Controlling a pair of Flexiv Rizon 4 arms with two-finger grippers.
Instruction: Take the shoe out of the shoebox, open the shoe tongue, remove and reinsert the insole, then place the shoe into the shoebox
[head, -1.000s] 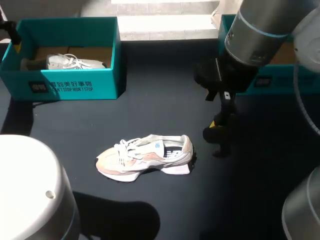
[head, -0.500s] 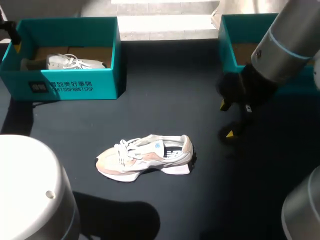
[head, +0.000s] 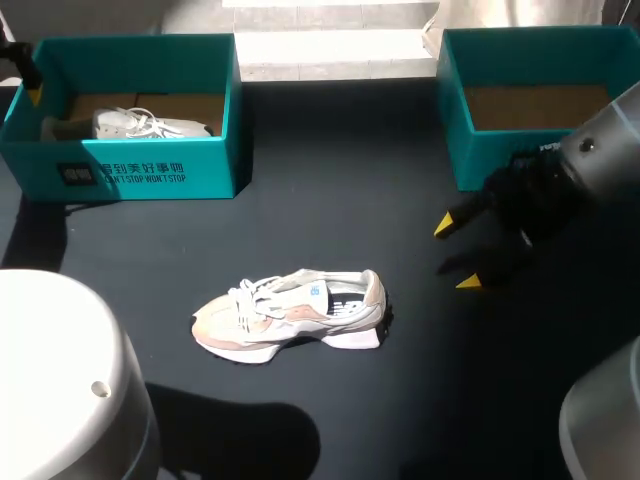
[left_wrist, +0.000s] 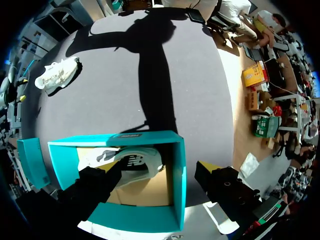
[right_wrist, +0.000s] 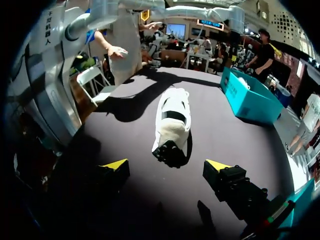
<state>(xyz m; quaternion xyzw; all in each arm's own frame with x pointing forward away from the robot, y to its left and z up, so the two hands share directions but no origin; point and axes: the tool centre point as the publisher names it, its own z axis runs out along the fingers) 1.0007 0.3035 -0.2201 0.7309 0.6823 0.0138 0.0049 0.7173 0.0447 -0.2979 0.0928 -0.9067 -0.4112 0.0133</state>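
A pink-and-white shoe (head: 290, 315) lies on its sole on the dark table, toe to the left, insole showing inside. In the right wrist view the shoe (right_wrist: 172, 122) points its heel at my right gripper (right_wrist: 166, 165). That right gripper (head: 455, 255) is open, a short way right of the heel and touching nothing. A teal shoebox (head: 455, 120) stands empty at the back right. My left gripper (left_wrist: 160, 175) hangs open over another teal box (left_wrist: 172, 145), which holds a white shoe (left_wrist: 135, 162).
The left teal box (head: 140, 175) with the white shoe (head: 150, 125) stands at the back left. My left arm's white housing (head: 60, 370) fills the front left corner. Bare dark table lies between the boxes and around the loose shoe.
My right arm has come down and a little to the right, and its gripper has turned to lie sideways. The shoe has not moved.
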